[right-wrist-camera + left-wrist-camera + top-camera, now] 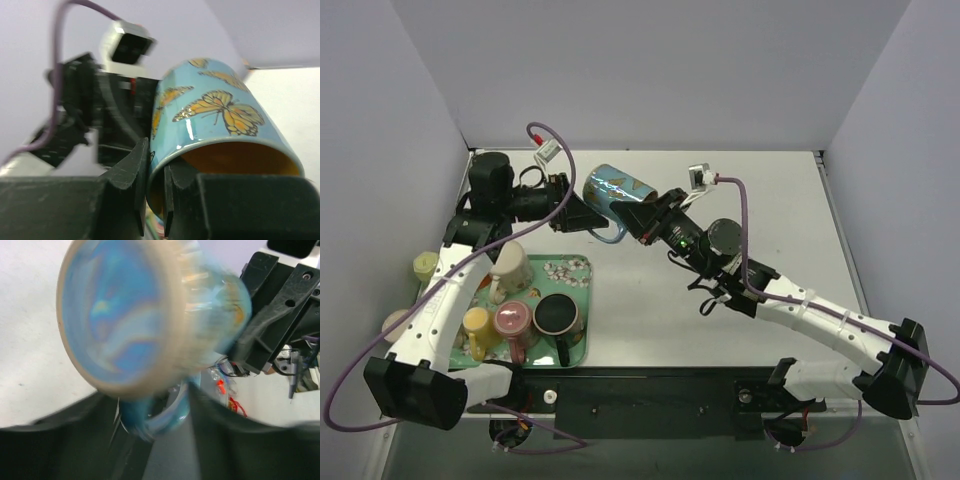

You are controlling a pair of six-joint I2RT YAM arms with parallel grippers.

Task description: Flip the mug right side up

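A blue mug with orange butterflies (620,190) is held in the air over the back of the table, lying on its side, handle hanging down. My right gripper (642,218) is shut on its rim: in the right wrist view one finger is outside the wall and one inside the orange interior of the mug (215,110), the gripper (156,170) pinching there. In the left wrist view the mug's base (125,325) faces the camera, blurred. My left gripper (155,440) is open, its fingers either side of the handle (165,415). It sits just left of the mug in the top view (582,212).
A green tray (575,268) at the near left holds a black mug (555,315), a pink one (512,322), a yellow one (475,325) and a cream one (510,268). Two more cups (425,265) stand left of the tray.
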